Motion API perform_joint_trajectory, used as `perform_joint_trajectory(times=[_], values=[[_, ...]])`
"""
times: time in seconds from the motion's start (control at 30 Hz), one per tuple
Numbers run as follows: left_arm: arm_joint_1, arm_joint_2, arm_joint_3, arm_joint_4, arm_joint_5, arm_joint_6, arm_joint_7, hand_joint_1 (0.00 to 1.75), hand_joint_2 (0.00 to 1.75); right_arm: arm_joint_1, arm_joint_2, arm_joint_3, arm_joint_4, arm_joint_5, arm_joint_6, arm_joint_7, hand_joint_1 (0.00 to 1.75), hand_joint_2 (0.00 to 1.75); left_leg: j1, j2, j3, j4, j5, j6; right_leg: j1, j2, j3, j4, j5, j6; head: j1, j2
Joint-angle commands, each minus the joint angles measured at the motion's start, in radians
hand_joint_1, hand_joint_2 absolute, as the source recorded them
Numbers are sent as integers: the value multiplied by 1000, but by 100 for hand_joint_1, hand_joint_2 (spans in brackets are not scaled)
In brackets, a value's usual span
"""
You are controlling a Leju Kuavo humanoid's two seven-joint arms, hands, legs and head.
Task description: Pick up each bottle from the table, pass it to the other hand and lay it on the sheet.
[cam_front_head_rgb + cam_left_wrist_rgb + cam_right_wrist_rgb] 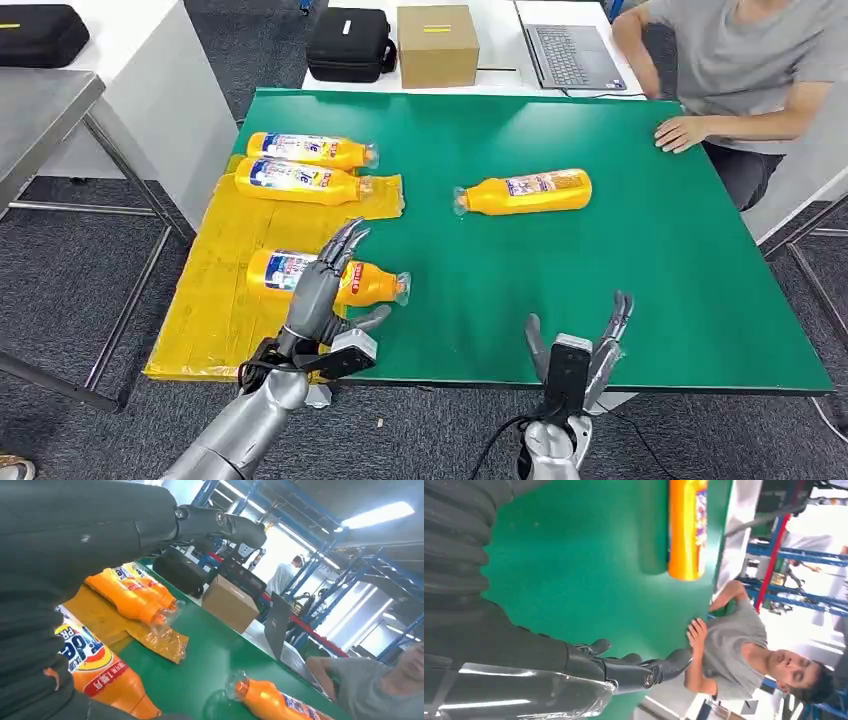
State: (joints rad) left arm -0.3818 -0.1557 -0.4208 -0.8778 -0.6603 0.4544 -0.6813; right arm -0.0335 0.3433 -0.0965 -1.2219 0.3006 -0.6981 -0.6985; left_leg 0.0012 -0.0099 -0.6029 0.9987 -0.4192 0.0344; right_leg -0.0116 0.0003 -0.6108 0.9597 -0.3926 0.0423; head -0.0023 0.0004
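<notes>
Bottle (525,193) lies crosswise on table (650,280), cap leftward; left hand (325,285) and right hand (580,345) fingers spread, holding nothing.

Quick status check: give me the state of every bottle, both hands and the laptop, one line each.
Far bottle: lying on the yellow sheet.
Second bottle: lying on the sheet, beside the far one.
Near bottle: lying on the sheet, cap end over the green table.
Fourth bottle: lying on the bare table, not yet moved.
Left hand: open, above the near bottle.
Right hand: open, empty.
Laptop: lid open.
</notes>
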Motion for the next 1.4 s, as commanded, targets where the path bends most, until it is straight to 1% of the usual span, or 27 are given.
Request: perform_joint_trajectory(times=[0.03, 0.1, 0.13, 0.2, 0.23, 0.27, 0.3, 0.33, 0.4, 0.43, 0.47, 0.6, 0.63, 0.7, 0.77, 0.8, 0.83, 0.87, 0.97, 1.0, 1.03, 1.1, 1.13, 1.2, 1.27, 1.37, 1.4], values=[[10, 1, -48, 0, 173, 122, -17, 0, 175, 8, -4, 161, 11, -174, 0, 0, 0, 175, 0, 3, 4, 0, -2, -2, 0, 2, 3, 0, -2, -2, 0, 0], [10, 1, -48, 0, 173, 122, -17, 0, 175, 8, -4, 161, 11, -174, 0, 0, 0, 175, 1, 4, 3, 0, -2, -1, 1, 3, 2, 0, -1, -1, 0, 0], [10, 1, -48, 0, 173, 122, -17, 0, 175, 8, -4, 161, 11, -174, 0, 0, 0, 175, 1, 4, 6, 0, -3, -2, 1, 3, 5, 0, -2, -2, 0, 0], [10, 1, -48, 0, 173, 122, -17, 0, 175, 8, -4, 161, 11, -174, 0, 0, 0, 175, 1, 2, 4, -1, -1, -2, 1, 1, 3, 0, -1, -1, 0, 0], [5, 9, -72, -3, 217, 130, -17, 0, 175, -9, -17, 175, 47, -207, 1, 0, 0, 175, 1, 3, 6, -1, -3, -2, 1, 1, 5, 0, -2, -2, 0, 0], [13, 21, -90, -27, 270, 119, -17, 0, 175, 4, -4, 162, 47, -126, 0, 0, 0, 0, 1, 1, 5, -1, -2, -2, 1, 0, 4, 0, -2, -1, 0, 0], [16, 26, -108, -46, 306, 121, -17, 0, 175, 16, -7, 180, 35, -92, 0, 0, 0, 0, 1, 1, 3, -1, -1, -1, 1, 1, 3, -1, -1, -1, 0, 0], [16, 29, -118, -61, 333, 124, -17, 0, 175, 20, -20, 221, 48, -75, 0, 0, 0, 0, 2, 2, 6, 0, -3, -2, 2, 1, 5, -1, -2, -2, 0, 0], [12, 35, -135, -83, 373, 124, -17, 0, 175, 29, -46, 279, 46, -55, 0, 0, 0, 0, 1, 2, 3, -1, -1, -1, 1, 1, 3, -1, -1, -1, 0, 0], [8, 41, -146, -93, 395, 122, -17, 0, 175, 37, -58, 307, 32, -43, 0, 0, 0, 0, 1, 3, 6, -1, -3, -2, 1, 2, 5, -1, -2, -2, 0, 0], [9, 45, -149, -107, 399, 127, -17, 0, 175, 39, -59, 312, 25, -38, 0, 0, 0, 0, 1, 2, 4, -1, -2, -2, 1, 0, 4, -1, -2, -2, 0, 0], [9, 45, -149, -107, 399, 127, -17, 0, 175, 39, -59, 312, 25, -38, 0, 0, 0, 0, 1, 1, 2, -1, -1, -1, 1, 1, 2, -1, -1, -1, 0, 0], [9, 45, -149, -107, 399, 127, -17, 0, 175, 39, -59, 312, 25, -38, 0, 0, 0, 0, 1, 1, 5, -1, -2, -2, 1, 1, 4, -1, -2, -2, 0, 0], [9, 45, -149, -107, 399, 127, -17, 0, 175, 39, -59, 312, 25, -38, 0, 0, 0, 0, 1, 1, 2, -1, -1, -1, 1, 0, 2, -1, -1, -1, 0, 0], [14, 50, -152, -133, 415, 130, -17, 0, 175, 36, -66, 331, 22, -54, 0, 0, 0, 0, 1, 2, 4, -1, -2, -2, 1, 1, 4, -1, -2, -2, 0, 0], [20, 60, -165, -157, 447, 137, -17, 0, 175, 38, -61, 321, 12, -88, 0, 0, 0, 0, 1, 2, 6, 0, -3, -2, 1, 1, 5, 0, -3, -2, 0, 0], [27, 65, -167, -183, 483, 123, -17, 0, 175, 44, -31, 261, -22, -69, 0, 0, 0, 0, 1, 1, 3, -1, -1, -1, 1, 1, 2, -1, -1, -1, 0, 0], [35, 66, -169, -210, 505, 112, -17, 0, 175, 49, -11, 219, -52, -55, 0, 0, 0, 0, 1, 2, 5, -1, -2, -2, 1, 1, 4, 0, -2, -2, 0, 0], [66, 43, -127, -254, 601, 44, -17, 0, 175, 53, -11, 200, -82, -127, 0, 0, 0, 0, 0, 2, 4, 0, -3, -2, 1, 1, 3, 2, -3, -2, 0, 0], [74, 34, -113, -255, 617, 25, -17, 0, 175, 53, -23, 220, -75, -156, 0, 0, 0, 0, 1, 2, 4, 0, -3, -2, 1, 1, 4, 1, -3, -2, 0, 0], [88, 10, -78, -249, 646, -14, -17, 0, 175, 45, -66, 289, -40, -246, 0, 0, 0, 175, 0, 1, 4, 0, -3, -2, 0, 0, 3, 1, -3, -2, 0, 0], [97, 0, -75, -259, 633, -14, -17, 0, 175, 32, -97, 331, -6, -242, 0, 0, 0, 175, 1, 1, 3, -1, -1, -1, 1, 0, 3, -1, -1, -1, 0, 0], [100, -3, -77, -260, 629, -15, -17, 0, 175, 31, -101, 341, -4, -236, 0, 0, 0, 175, 1, 2, 6, -1, -3, -1, 1, 1, 6, -1, -2, -1, 0, 0], [106, -7, -82, -268, 625, -16, -17, 0, 175, 23, -112, 377, 15, -254, 0, 0, 0, 175, 1, 3, 5, -1, -3, -1, 1, 1, 5, -1, -2, -1, 0, 0], [112, -18, -81, -276, 641, -32, -17, 0, 175, 31, -99, 349, -15, -167, 0, 0, 0, 175, 1, 2, 4, -1, -2, -1, 1, 1, 4, -1, -2, -1, 0, 0], [112, -21, -98, -282, 657, -70, -17, 0, 175, 71, -63, 254, -150, 116, 0, 0, 0, 175, 0, 0, 4, 0, -3, -2, 1, -1, 4, 1, -3, -2, 0, 0], [112, -22, -101, -288, 657, -77, -17, 0, 175, 75, -64, 243, -174, 163, 0, 0, 0, 175, 1, 1, 3, 0, -2, -2, 1, 0, 3, 0, -2, -2, 0, 0]])
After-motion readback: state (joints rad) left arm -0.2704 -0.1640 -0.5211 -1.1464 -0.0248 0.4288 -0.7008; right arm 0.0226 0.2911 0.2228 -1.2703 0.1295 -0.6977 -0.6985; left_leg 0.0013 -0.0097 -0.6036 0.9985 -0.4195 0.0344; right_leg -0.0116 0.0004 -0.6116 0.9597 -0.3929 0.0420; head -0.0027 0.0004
